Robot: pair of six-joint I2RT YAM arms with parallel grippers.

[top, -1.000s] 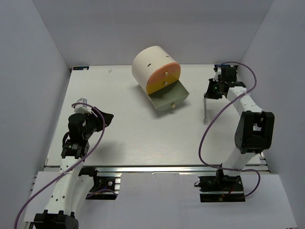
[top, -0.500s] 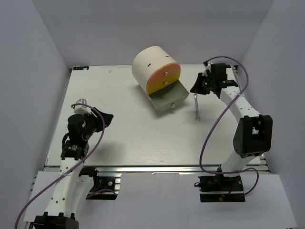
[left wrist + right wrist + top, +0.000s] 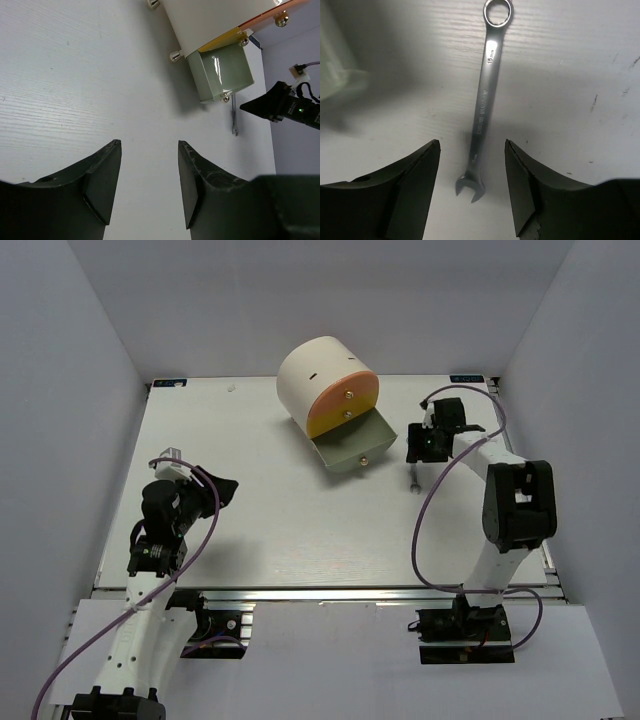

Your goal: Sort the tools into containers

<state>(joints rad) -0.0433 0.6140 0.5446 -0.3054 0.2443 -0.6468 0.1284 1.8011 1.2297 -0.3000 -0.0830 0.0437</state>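
A silver spanner (image 3: 484,100) lies flat on the white table, just right of the open grey-green drawer (image 3: 352,445); in the top view only its lower end (image 3: 412,480) shows. My right gripper (image 3: 471,142) stands open just above it, one finger on each side of its forked end, touching nothing. The cream cabinet (image 3: 318,378) has its orange drawer (image 3: 348,400) and yellow drawer shut. I see nothing inside the grey-green drawer (image 3: 220,72). My left gripper (image 3: 149,143) is open and empty over bare table at the left, far from the spanner (image 3: 234,120).
Purple cables loop from both arms, the right one (image 3: 430,510) curving over the table in front of the spanner. White walls close in the table on three sides. The right arm's gripper (image 3: 280,102) shows in the left wrist view.
My right gripper carried the spanner left toward the grey-green drawer, then opened and let it go; it now lies on the table. The left arm has not moved.
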